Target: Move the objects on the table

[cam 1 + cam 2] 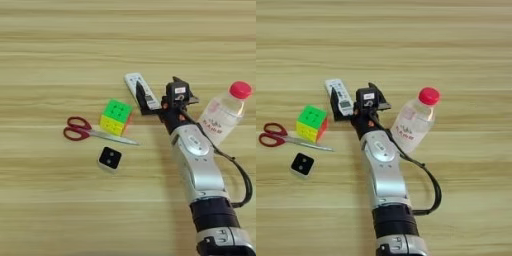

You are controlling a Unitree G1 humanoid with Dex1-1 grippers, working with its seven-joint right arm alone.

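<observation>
A white remote (135,82) with grey buttons lies slanted at the table's (60,45) middle. My right gripper (148,101) reaches in from the bottom right and is open over the remote's near end, one black finger (334,105) along its left side, the other to the right of the wrist camera. A clear red-capped bottle (223,115) lies tilted just right of the wrist. Left of the gripper sits the colourful puzzle cube (116,117). The red-handled scissors (80,129) lie further left, and the small black square device (110,159) is in front of the cube.
My silver forearm (202,167) runs from the bottom right edge up to the remote, with a black cable (243,180) looping on its right. The scissors' blades (117,138) point right, under the cube's front.
</observation>
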